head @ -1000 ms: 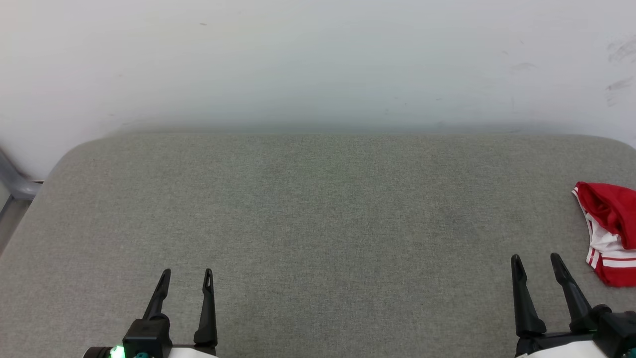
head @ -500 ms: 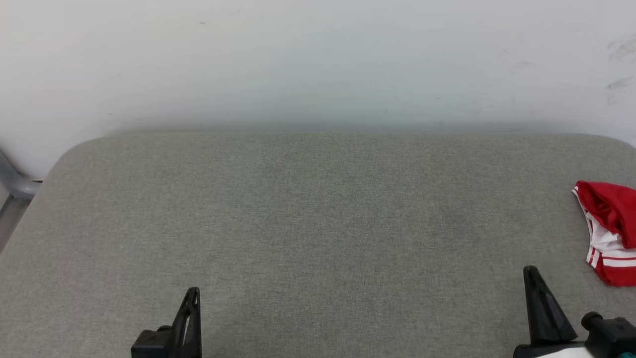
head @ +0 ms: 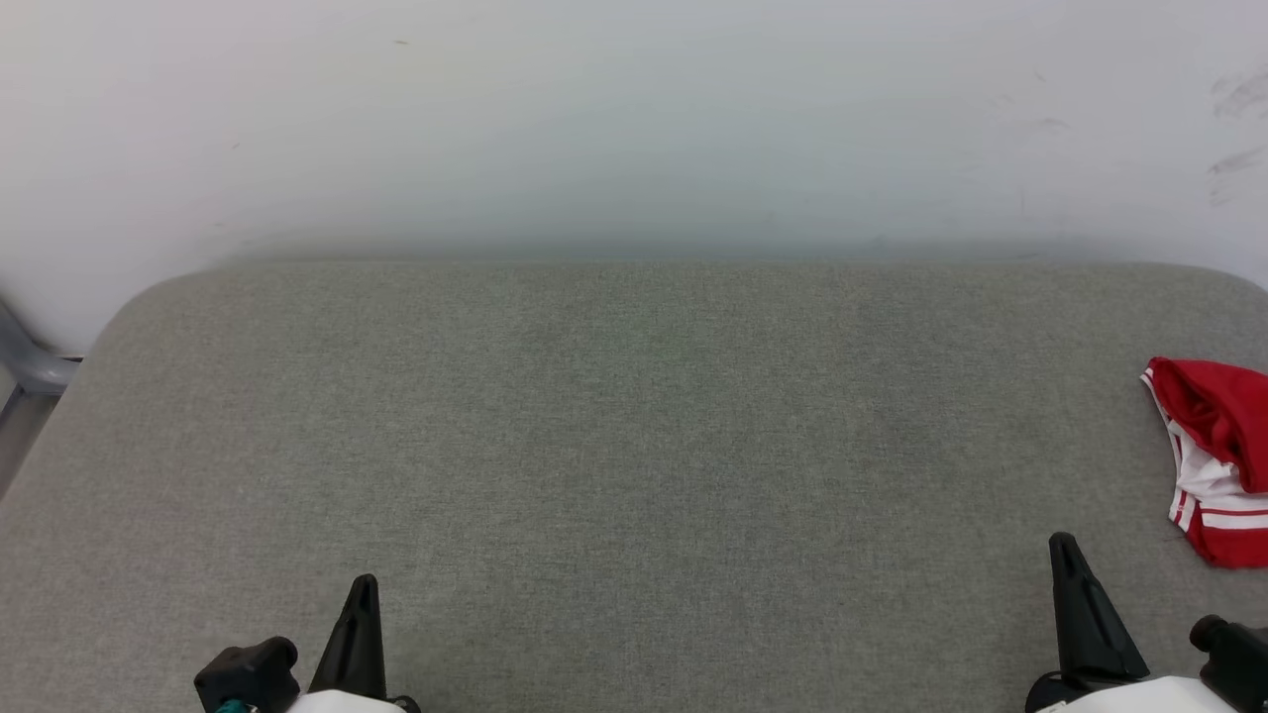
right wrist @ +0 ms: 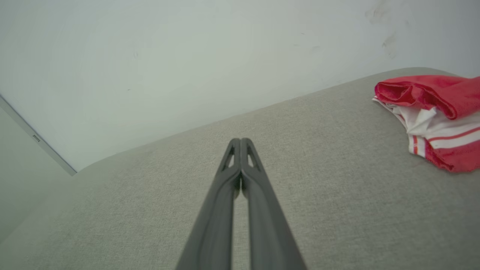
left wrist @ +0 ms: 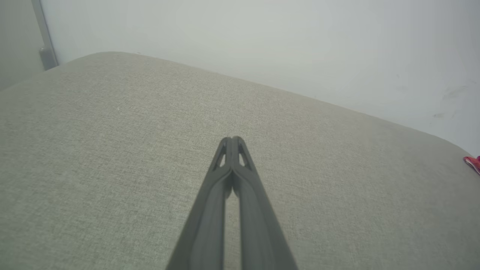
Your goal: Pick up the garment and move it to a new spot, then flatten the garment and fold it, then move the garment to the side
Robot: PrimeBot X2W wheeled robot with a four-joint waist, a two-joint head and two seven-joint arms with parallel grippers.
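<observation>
While left gripper and right gripper rest closed, garment crowds, perhaps overhangs, right edge of pad.

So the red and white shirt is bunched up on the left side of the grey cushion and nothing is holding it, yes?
Not the left. The shirt lies bunched on the right side of the grey cushion, as the head view shows. Nothing holds it.
</observation>
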